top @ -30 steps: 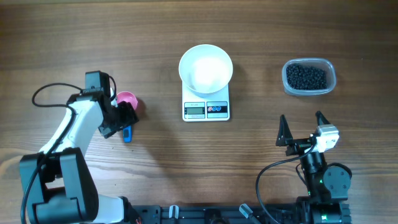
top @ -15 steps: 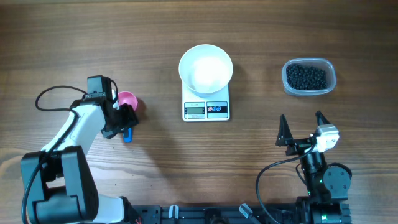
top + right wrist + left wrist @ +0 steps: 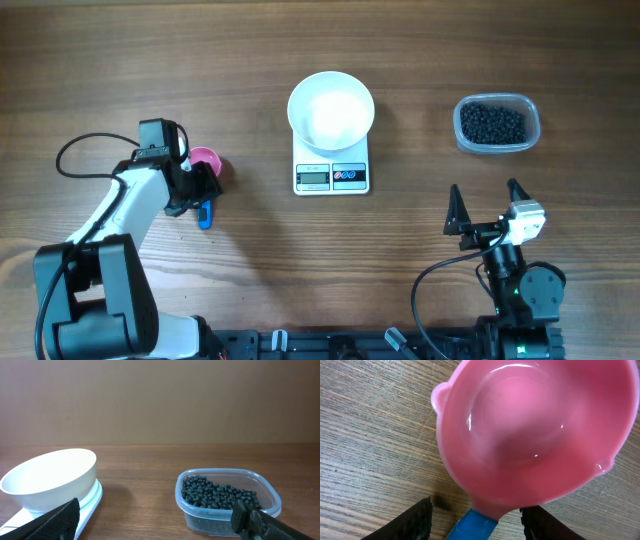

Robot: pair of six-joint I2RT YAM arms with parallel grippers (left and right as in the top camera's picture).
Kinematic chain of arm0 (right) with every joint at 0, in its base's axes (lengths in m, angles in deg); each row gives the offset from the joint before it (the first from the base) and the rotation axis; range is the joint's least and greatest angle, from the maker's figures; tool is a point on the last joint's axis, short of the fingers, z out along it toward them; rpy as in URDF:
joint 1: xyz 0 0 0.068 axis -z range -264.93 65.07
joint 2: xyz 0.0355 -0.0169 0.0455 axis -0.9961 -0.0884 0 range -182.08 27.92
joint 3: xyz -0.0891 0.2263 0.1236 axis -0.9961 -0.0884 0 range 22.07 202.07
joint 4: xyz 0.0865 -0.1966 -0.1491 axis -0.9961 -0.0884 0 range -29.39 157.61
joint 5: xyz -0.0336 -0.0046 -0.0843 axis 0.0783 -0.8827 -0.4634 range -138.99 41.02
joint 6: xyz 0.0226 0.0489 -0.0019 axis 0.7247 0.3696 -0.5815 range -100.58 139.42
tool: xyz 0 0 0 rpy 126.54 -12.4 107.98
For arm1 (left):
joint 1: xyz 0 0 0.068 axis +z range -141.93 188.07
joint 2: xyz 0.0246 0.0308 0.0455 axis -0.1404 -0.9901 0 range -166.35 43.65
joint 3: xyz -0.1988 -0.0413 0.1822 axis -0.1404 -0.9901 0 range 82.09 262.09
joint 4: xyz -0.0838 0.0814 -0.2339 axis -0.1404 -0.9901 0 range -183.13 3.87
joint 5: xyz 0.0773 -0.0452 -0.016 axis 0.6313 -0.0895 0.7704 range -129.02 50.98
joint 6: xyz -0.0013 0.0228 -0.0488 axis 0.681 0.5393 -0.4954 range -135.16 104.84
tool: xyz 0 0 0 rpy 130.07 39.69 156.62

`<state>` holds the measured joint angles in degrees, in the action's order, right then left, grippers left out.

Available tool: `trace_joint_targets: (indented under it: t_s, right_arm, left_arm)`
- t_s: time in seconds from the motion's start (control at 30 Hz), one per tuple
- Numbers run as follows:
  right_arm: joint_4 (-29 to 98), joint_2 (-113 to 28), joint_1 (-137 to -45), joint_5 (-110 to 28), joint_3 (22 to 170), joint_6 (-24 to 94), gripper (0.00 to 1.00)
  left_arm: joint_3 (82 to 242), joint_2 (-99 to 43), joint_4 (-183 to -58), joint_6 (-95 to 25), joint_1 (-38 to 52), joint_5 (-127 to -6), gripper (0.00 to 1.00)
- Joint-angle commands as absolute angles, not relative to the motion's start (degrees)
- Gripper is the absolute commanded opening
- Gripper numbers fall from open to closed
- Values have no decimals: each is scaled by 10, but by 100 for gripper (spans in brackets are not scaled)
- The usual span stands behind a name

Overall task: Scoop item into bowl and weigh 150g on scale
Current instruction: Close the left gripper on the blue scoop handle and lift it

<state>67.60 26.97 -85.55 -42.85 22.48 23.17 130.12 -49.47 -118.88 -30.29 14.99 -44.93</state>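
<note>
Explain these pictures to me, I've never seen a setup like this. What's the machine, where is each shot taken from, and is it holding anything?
These are two robot arms at a wooden table, each ending in a two-finger hand. One picture looks straight down from above. The other two come from small cameras on the wrists, so each shows its own fingers.

On the table a white bowl stands on a small kitchen scale. A clear tub of black beans is to the right, and a pink scoop with a blue handle is to the left.

The left hand is low over the scoop, open, with a finger on either side of the handle and not gripping it. The right hand is open near the table's front edge, holding nothing, and its camera faces the bowl and tub.
</note>
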Motion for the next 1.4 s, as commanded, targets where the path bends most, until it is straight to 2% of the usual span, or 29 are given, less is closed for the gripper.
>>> trace_joint_targets:
  t_s: [0.0,0.4,0.6,0.73,1.1,1.23,1.37]
  right_arm:
    - [678,271,-858,-437,224,226,100]
    - [678,271,-858,-437,224,226,100]
    - [678,271,-858,-437,224,225,100]
    - [678,271,-858,-437,224,225,100]
    - [678,271,-858,-437,224,226,100]
    - [678,271,-858,-437,224,226,99]
    - [678,271,-858,-437,224,226,100]
  left_arm:
    - [1297,-501,-1198,-273,154,-452,54]
    - [1288,-501,-1200,-237,154,-473,43]
    - [1288,-501,-1195,-232,154,-473,43]
    - [1288,-501,-1194,-232,154,-474,38]
    - [1288,-501,-1186,-233,154,-493,35]
    - [1288,-501,-1185,-233,154,-493,20]
    - [1288,-501,-1180,-233,154,-493,19]
